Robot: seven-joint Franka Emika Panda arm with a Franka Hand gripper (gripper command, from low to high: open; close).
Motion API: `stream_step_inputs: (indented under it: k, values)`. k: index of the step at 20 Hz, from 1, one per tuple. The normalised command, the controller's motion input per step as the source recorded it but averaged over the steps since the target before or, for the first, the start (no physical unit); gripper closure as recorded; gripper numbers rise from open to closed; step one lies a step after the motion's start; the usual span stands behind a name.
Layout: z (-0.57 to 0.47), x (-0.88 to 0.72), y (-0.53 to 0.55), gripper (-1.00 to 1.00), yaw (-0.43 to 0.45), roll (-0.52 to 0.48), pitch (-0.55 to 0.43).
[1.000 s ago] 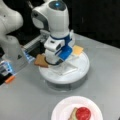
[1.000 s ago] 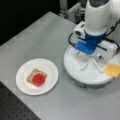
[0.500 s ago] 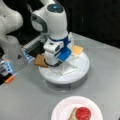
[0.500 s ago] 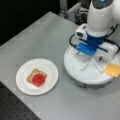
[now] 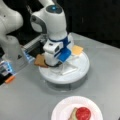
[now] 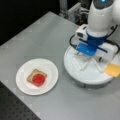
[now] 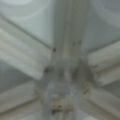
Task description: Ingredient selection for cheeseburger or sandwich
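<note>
Grey matte tabletop runs under everything, with a dark background behind it in both front views. At a front view's left sits a round white plate, thin and smooth-rimmed, carrying the sandwich: a tan toast square lying flat with one corner toward the plate's top edge, and a glossy red tomato disc resting on its lower right part. Further right stands a round white turntable tray divided by raised white ribs into wedge compartments. My gripper is lowered onto that tray near its centre, under my bulky white wrist with its blue bracket, which hides the fingertips, so I cannot tell whether my fingers are spread or closed, or hold anything. At the tray's right rim lies a flat yellow cheese square, slightly turned, well apart from my gripper. In a front view, a brown toast square lies at the tray's left edge, partly hidden behind my wrist. My wrist view shows only white ribs meeting, close up.
</note>
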Motion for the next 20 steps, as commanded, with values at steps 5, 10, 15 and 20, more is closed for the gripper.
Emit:
stream_step_inputs:
  k: [5,10,15,20]
  values:
    - [-0.13,-0.14,-0.05,-1.00,0.066,-0.075,-0.127]
    - [-0.12,-0.14,-0.06,-1.00,0.137,-0.066,-0.118]
    - [-0.10,-0.16,-0.09,-1.00,0.223,-0.076,-0.113]
    - [-0.05,-0.16,-0.09,-1.00,0.307,-0.081,-0.092]
